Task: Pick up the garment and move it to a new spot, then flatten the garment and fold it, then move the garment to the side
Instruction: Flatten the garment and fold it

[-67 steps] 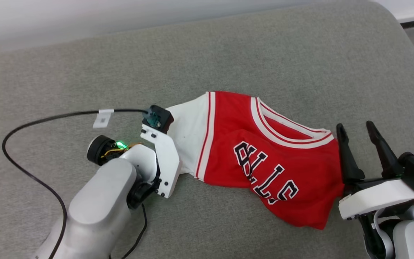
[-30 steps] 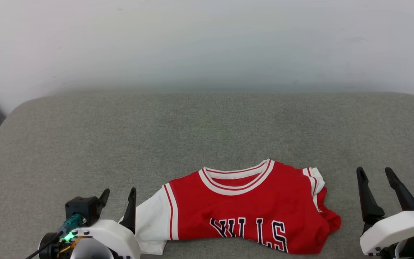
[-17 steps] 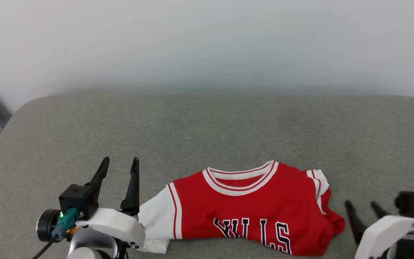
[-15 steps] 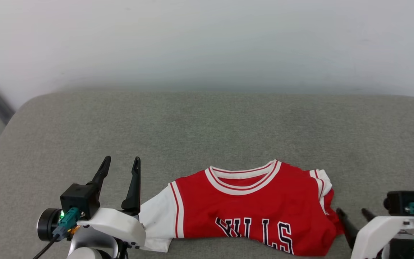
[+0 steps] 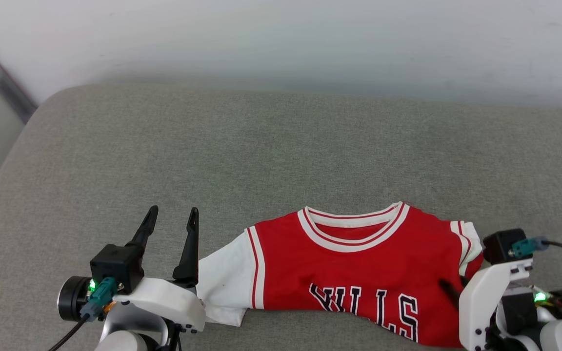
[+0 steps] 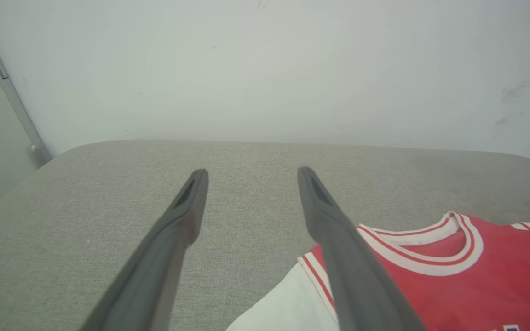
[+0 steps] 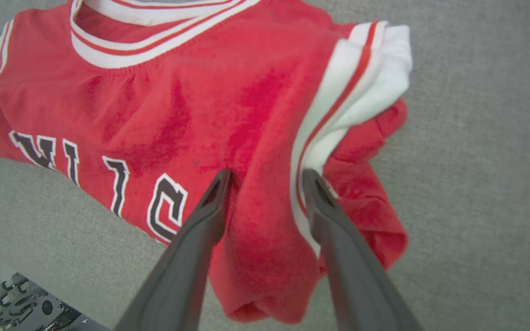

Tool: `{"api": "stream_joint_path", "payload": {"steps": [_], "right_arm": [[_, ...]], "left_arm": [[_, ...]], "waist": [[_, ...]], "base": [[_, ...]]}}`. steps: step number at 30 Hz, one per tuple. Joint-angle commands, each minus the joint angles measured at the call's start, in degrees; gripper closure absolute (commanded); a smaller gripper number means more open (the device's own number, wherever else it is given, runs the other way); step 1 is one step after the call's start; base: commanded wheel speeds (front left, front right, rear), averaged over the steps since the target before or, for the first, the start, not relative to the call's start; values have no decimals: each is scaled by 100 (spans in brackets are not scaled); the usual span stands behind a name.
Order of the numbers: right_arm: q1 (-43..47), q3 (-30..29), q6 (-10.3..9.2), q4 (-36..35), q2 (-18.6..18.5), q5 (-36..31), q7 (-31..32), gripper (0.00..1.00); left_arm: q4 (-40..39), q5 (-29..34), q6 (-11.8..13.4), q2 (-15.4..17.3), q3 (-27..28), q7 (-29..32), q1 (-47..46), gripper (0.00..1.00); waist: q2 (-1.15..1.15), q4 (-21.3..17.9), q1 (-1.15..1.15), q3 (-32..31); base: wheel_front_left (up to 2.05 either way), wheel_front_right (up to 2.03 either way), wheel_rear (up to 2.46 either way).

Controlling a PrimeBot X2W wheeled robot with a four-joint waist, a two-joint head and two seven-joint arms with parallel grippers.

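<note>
The garment [image 5: 354,265] is a red jersey-style shirt lying front up on the grey fabric surface [image 5: 261,146], in its near part and somewhat towards the robot's right. Its collar [image 5: 354,231], white with red stripes, points away from the robot and lies open and rounded. The white left sleeve [image 5: 225,287] is spread fairly flat, with red-and-white striped trim at the shoulder seam. The right sleeve [image 7: 366,78] is bunched and doubled over, with crumpled red cloth beneath it. Black white-outlined letters [image 5: 366,307] run across the chest and are cut off at the shirt's near edge, so the lower body is hidden. The cloth is rumpled on the right side
</note>
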Motion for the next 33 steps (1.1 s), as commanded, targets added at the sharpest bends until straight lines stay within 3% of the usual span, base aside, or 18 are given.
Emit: {"api": "stream_joint_path", "payload": {"steps": [1, 8, 14, 18, 22, 23, 24, 29, 30, 33], "right_arm": [[-137, -1, -3, -55, -79, 6, -44, 100], [-545, -80, -4, -551, -414, -411, -222, 100], [-585, -603, -4, -1005, -651, -1049, -321, 100], [-152, -1114, -4, -823, -447, -1141, -383, 100], [285, -1467, -3, -152, -98, -1121, -525, 100], [393, -1552, -3, 251, 112, -1036, -740, 59], [407, -1566, -3, 421, 173, -1008, -889, 0], [312, -1737, -3, 814, 449, -906, -1899, 0], [295, -1849, -3, 726, 521, -952, -2579, 0], [322, -1840, -3, 540, 574, -1008, -3144, 0]], "left_arm": [[40, -27, -21, -17, -14, -19, -78, 0], [138, -2, 30, -5, -26, -56, -70, 0], [150, -30, 21, 7, -55, -37, -46, 0], [181, -64, 12, -19, -77, -18, -7, 0], [244, -105, -25, -49, -114, 2, -3, 0], [287, -123, -48, -52, -137, 20, -9, 0], [305, -133, -49, -50, -139, 19, -5, 0], [388, -155, -35, -12, -138, 22, 74, 0], [433, -190, -14, 4, -126, 15, 152, 0], [462, -235, 34, 8, -114, 21, 261, 0]], "waist": [[0, -9, 0, 9], [0, -229, 0, -68], [0, -406, 0, -97], [0, -474, 0, -82], [0, -501, 0, -57], [0, -516, 0, -44], [0, -529, 0, -46], [0, -590, 0, -125], [0, -627, 0, -258], [0, -661, 0, -424]], "base": [[0, 0, 0], [0, 0, 0], [0, 0, 0], [0, 0, 0], [0, 0, 0], [0, 0, 0], [0, 0, 0], [0, 0, 0], [0, 0, 0], [0, 0, 0]]}}
